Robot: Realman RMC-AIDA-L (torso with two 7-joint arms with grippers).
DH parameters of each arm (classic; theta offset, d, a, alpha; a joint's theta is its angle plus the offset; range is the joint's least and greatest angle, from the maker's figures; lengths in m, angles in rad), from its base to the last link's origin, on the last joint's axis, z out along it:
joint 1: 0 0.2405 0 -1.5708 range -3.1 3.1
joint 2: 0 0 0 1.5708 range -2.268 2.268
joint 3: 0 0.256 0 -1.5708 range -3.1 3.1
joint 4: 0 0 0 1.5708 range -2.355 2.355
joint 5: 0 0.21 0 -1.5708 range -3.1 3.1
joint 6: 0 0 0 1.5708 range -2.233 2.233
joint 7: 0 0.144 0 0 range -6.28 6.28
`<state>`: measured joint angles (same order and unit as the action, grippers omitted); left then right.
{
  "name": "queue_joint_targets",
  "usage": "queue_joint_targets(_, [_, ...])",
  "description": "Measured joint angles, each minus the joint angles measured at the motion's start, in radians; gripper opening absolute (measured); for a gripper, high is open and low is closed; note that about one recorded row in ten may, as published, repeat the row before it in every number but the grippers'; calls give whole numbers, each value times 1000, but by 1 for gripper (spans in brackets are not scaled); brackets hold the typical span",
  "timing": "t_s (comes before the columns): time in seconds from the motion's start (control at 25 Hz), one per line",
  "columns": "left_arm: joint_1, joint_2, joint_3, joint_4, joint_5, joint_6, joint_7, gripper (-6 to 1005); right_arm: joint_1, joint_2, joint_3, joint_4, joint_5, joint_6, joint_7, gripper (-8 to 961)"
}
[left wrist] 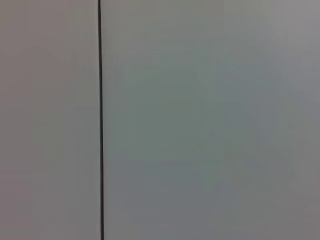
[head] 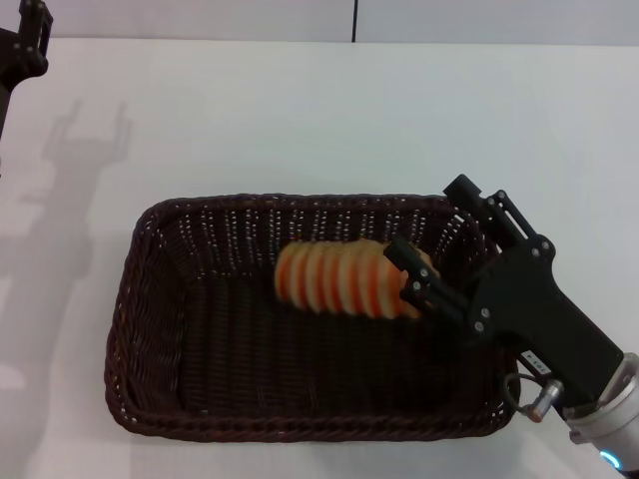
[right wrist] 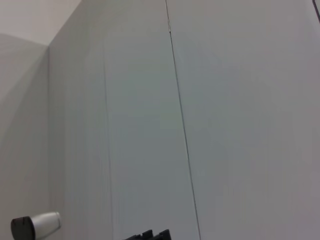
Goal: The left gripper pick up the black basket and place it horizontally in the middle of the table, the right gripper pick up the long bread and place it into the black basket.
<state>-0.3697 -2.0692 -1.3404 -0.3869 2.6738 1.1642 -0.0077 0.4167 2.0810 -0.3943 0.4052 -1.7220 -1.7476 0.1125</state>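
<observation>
The black basket (head: pixel 160 329) lies lengthwise across the middle of the white table (head: pixel 300 110) in the head view. The long bread (head: pixel 334 279) is inside the basket's outline at its right half and looks blurred; I cannot tell if it rests on the basket floor. My right gripper (head: pixel 424 220) reaches in over the basket's right end, jaws spread wide, with one finger (head: pixel 419 279) in front of the bread's right end. My left gripper (head: pixel 32 40) is parked at the far left corner, away from the basket; its forked shadow on the table shows two separated fingers.
The table's far edge meets a grey wall with a dark vertical seam (head: pixel 354 20). Both wrist views show this wall (left wrist: pixel 200 120) and its seam (right wrist: pixel 182 130), the right one also parts of my gripper at its bottom edge.
</observation>
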Motion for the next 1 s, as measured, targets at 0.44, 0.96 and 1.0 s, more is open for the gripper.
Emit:
queue_joint_targets(0.44, [56,4,-19,25,-7,1,0,593,-287,-1,323,-126,312,-201,0,843])
queue_joint_targets(0.96, [94,-1,-94,119,-10,-7,-12,593,-402,6,409,-125,751,-176,-4,843])
queue_joint_targets(1.0, [97,-2,-91,126,-10,-9,-12,592,-402,7,408,-125,751,-176,-5,843])
